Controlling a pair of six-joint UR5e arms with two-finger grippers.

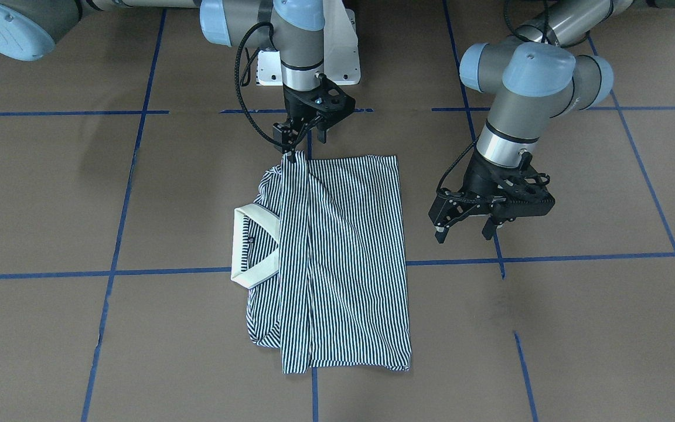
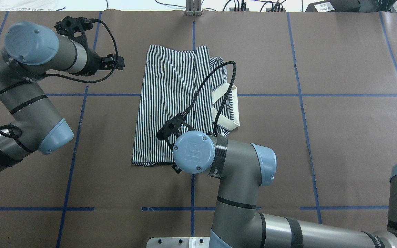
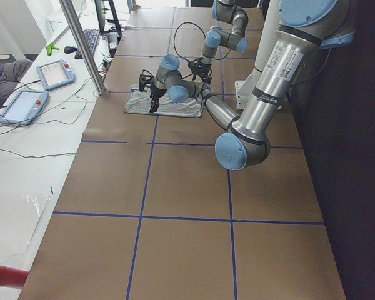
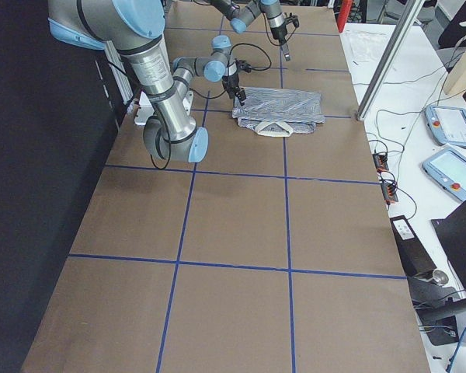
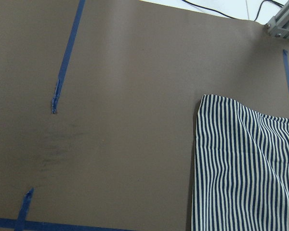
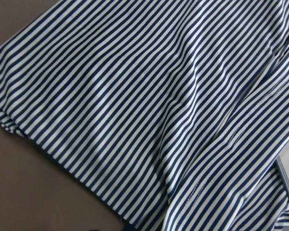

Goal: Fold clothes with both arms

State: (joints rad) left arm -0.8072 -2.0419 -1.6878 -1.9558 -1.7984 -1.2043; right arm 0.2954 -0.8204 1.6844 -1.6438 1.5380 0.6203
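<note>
The striped polo shirt (image 1: 349,264) lies flat on the brown table, folded lengthwise, with its cream collar (image 1: 255,246) on the robot's right. It also shows in the overhead view (image 2: 171,103). My right gripper (image 1: 306,147) hangs tilted at the shirt's robot-side edge. Its jaws look apart and the fingertips hover above the cloth. Its wrist view is filled with the striped fabric (image 6: 159,110). My left gripper (image 1: 464,233) is open and empty, hovering above bare table beside the shirt's hem side. Its wrist view shows only a corner of the shirt (image 5: 245,168).
Blue tape lines (image 1: 167,272) grid the brown paper table. The white pedestal base (image 1: 337,58) stands behind the shirt. An aluminium post (image 4: 388,62) and control tablets (image 4: 450,128) sit along the operators' side. The right arm's wrist (image 2: 240,162) overhangs the shirt's near edge.
</note>
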